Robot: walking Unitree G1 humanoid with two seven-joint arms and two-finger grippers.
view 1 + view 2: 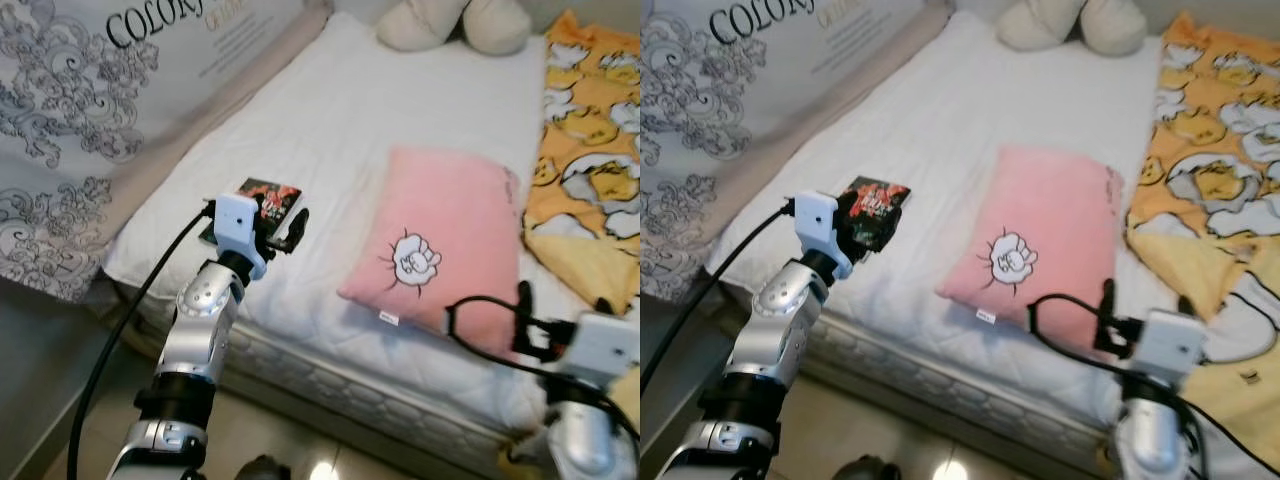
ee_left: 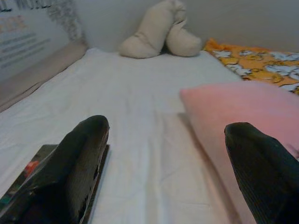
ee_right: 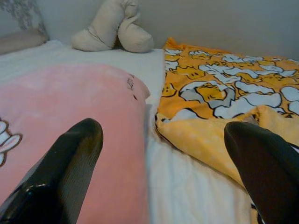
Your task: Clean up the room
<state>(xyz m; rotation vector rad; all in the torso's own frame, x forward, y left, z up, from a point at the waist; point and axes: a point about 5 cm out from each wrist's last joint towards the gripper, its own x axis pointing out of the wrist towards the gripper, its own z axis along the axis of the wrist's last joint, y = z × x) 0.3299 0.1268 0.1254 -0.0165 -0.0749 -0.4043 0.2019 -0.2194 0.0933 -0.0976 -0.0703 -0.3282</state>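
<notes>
On the white bed (image 1: 330, 130), a dark book (image 1: 262, 202) lies at nine o'clock of the pink pillow (image 1: 440, 245); left gripper (image 2: 163, 154) spread wide over the book; right gripper (image 3: 163, 154) likewise agape between the pillow and the yellow blanket (image 1: 590, 150) at three; cream plush (image 1: 455, 22) at twelve.

head cam looks down and forward over the bed (image 1: 330, 110) from its foot edge; both eyes share that scene, the pink pillow (image 1: 440, 245) just sits further left in the right eye. left wrist cam is low, nearly skimming the sheet, facing the cream plush (image 2: 161, 30) at upper centre. right wrist cam is equally low, close over the pillow and the orange blanket (image 3: 224, 88), with the same plush at upper left
</notes>
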